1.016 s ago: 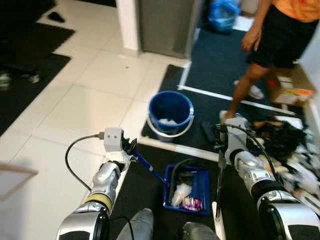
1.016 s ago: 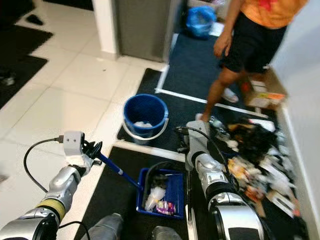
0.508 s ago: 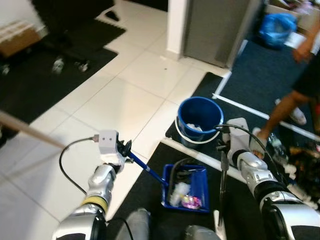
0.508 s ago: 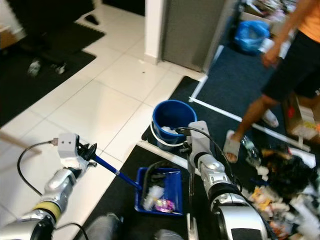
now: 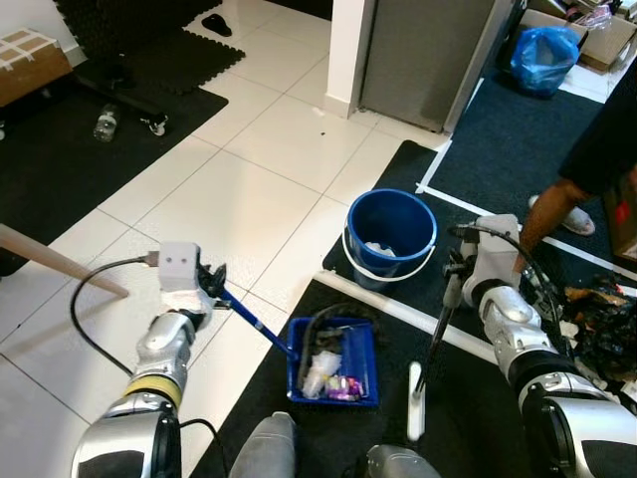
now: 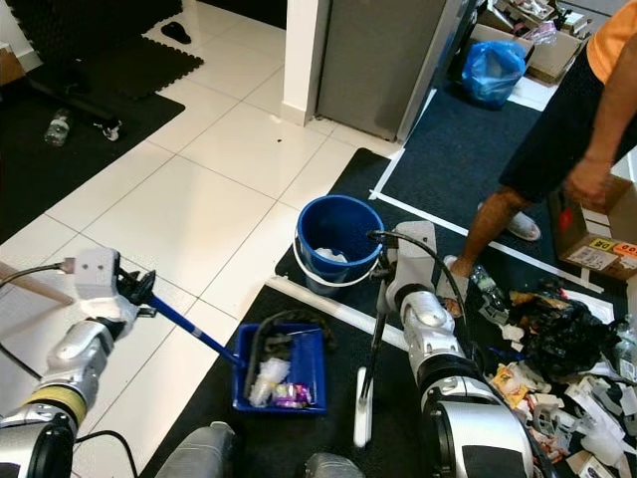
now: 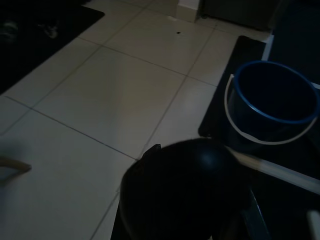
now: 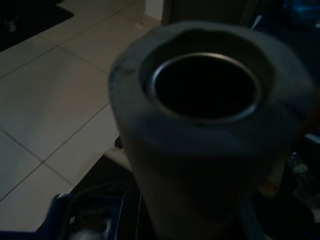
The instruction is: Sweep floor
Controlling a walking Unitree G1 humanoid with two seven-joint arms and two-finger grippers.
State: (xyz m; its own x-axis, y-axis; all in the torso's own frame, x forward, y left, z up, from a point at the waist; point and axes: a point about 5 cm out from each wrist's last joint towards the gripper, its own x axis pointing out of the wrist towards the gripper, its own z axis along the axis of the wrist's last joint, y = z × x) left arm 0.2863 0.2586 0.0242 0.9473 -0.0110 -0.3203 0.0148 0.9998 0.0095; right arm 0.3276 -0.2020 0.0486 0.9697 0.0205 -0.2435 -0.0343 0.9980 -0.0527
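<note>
My left gripper point(image 5: 211, 288) is shut on the blue handle point(image 5: 255, 325) of a blue dustpan point(image 6: 308, 367). The dustpan rests on the black mat and holds scraps of litter and a black cord. My right gripper point(image 5: 455, 282) is shut on the dark pole of a broom point(image 5: 434, 337), whose white head point(image 6: 362, 409) stands on the mat beside the dustpan. In the right wrist view the pole's hollow top end point(image 8: 206, 94) sits close to the lens. A blue bucket point(image 6: 338, 239) with some white litter inside stands just beyond the dustpan.
A person stands at the right, with a leg point(image 6: 506, 204) and a hand point(image 6: 587, 181) in view. A litter pile point(image 6: 559, 344) lies along the right wall. Farther off are a grey cabinet point(image 5: 428, 50) and a blue bag point(image 6: 495, 68), and a wooden stick point(image 5: 48, 261) pokes in at the left edge.
The camera has swung, so the whole scene has shifted. The person's feet have stayed in place. Both grippers keep their hold on the dustpan handle and the broom.
</note>
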